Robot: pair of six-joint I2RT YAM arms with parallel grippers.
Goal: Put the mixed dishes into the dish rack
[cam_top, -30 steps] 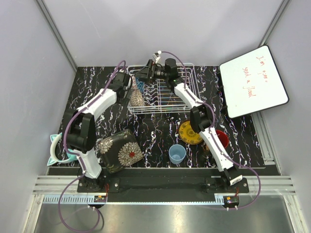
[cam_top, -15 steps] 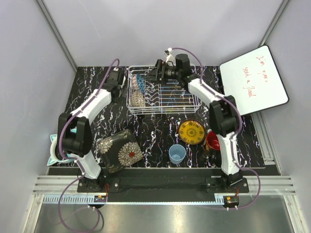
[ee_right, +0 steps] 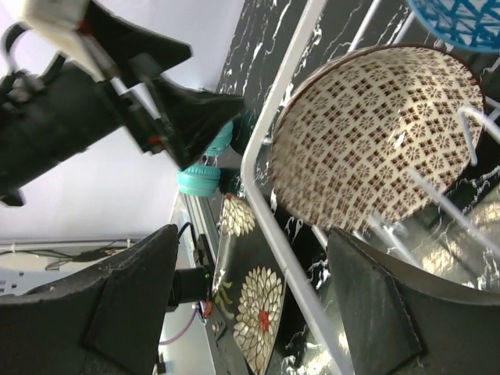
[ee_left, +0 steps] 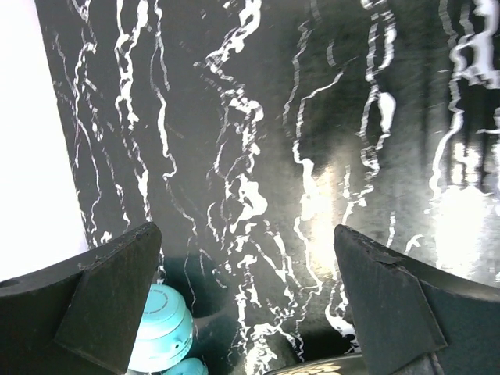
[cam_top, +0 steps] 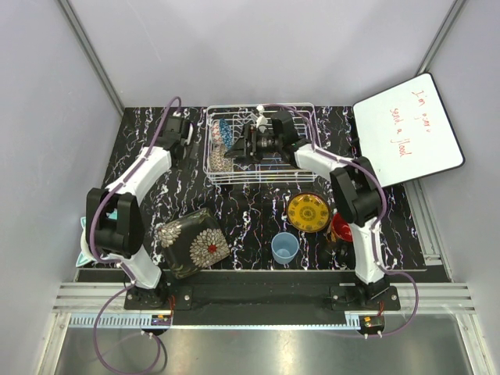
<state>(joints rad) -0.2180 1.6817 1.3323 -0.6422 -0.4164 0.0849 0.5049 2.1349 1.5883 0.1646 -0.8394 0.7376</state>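
Stoneware lies nearest: a dark square floral plate (cam_top: 193, 242) with rounded corners, flat on the black, white-veined table (cam_top: 250, 207), and to its right a smooth light blue cup (cam_top: 284, 248), upright and apart from it. Just beyond the cup lies a round yellow patterned plate (cam_top: 306, 212), and a dark mug (cam_top: 341, 227) with a red inside peeks from behind the right arm. At the near left edge, teal ribbed balls (ee_left: 160, 328) sit by the left arm's base. Farther back stands the dish rack (cam_top: 301, 173), a rectangular basket of thin white wire with upright tines. In its left end a beige bowl (ee_right: 367, 141) with a small brown lattice print leans on edge, and a blue patterned bowl (ee_right: 461, 16) stands just behind it. The right gripper (cam_top: 232, 151) hangs inside the rack, jaws spread and empty, with the beige bowl just ahead of them and the rack's rim crossing between. The left gripper (cam_top: 186, 133) hovers outside the rack's left wall, jaws wide over bare table. A white board (cam_top: 406, 129) with red writing leans at the far right.
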